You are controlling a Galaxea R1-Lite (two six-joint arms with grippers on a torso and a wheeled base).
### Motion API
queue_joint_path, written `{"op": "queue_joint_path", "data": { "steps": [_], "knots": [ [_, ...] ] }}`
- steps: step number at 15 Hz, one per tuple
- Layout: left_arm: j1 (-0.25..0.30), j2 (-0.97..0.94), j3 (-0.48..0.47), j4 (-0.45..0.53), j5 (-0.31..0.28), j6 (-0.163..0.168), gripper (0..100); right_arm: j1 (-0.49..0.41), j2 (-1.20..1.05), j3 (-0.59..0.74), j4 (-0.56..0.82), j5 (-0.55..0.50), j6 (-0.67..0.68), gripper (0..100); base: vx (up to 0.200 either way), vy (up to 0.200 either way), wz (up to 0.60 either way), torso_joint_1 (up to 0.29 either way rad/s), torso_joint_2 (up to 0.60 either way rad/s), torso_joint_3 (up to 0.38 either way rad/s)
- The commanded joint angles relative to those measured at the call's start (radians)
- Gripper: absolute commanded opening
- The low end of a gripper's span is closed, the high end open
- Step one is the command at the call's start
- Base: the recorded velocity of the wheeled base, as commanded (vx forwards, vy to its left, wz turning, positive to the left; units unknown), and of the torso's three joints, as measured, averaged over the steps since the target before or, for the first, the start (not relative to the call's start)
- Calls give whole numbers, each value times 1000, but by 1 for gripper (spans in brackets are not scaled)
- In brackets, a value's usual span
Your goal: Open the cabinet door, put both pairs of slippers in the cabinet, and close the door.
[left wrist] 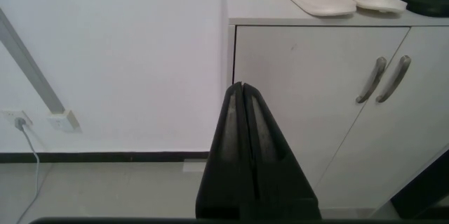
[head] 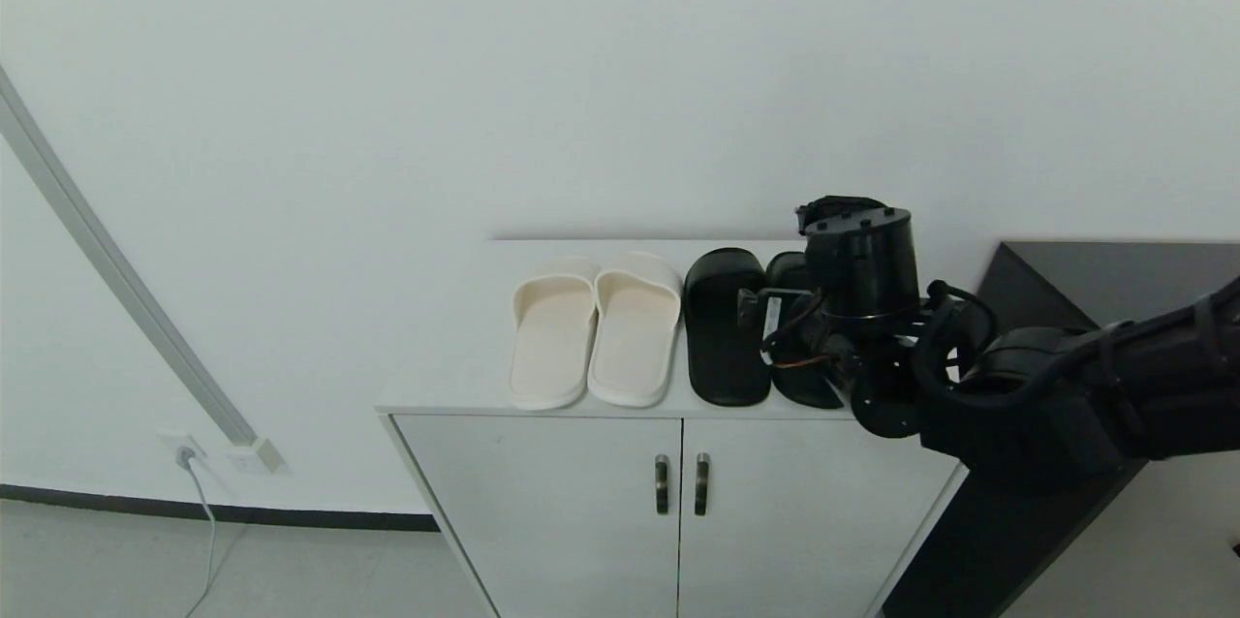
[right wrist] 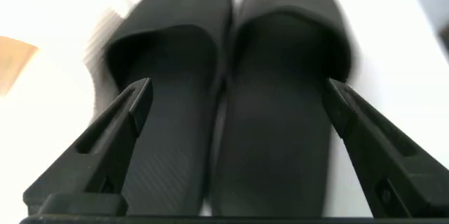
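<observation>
Black slippers [head: 725,337] matt, rubbery; cabinet door [head: 552,511] smooth.

A bare, plain room, more test space than lived-in home: blank white wall [head: 620,66]; a slanted cable duct [head: 107,255] above a wall socket [head: 184,451]; dark skirting [head: 291,514]; grey floor [head: 320,574]. The low white cabinet [head: 552,511] bearing white slippers [head: 605,337] and black slippers [head: 725,332] suggests a hallway.

light: bright, even, diffuse | shadows: faint and soft beneath white slippers [head: 593,332] and black slippers [head: 725,327] on cabinet top [head: 446,378], thin dark line where it meets far wall [head: 620,66] | glare: cabinet top washes out white in right wrist view
</observation>
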Motion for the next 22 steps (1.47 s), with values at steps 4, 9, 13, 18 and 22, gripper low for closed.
{"op": "queue_joint_path", "data": {
  "steps": [4, 9, 13, 18, 22],
  "knots": [
    [0, 0, 0, 0, 0, 0, 0, -39, 160, -135, -5, 4, -42, 100, 0, 0, 0, 0, 0, 0],
    [0, 0, 0, -2, 0, 0, 0, -88, 252, -270, -5, 7, -110, 100, 0, 0, 0, 0, 0, 0],
    [0, 0, 0, 0, 0, 0, 0, -103, 318, -361, -5, 7, -131, 100, 0, 0, 0, 0, 0, 0],
    [0, 0, 0, 0, 0, -2, 0, -111, 332, -395, -2, 7, -133, 0, 0, 0, 0, 0, 0, 0],
    [0, 0, 0, 0, 0, -2, 0, -111, 312, -381, -4, 1, -134, 0, 0, 0, 0, 0, 0, 0]
  ]
}}
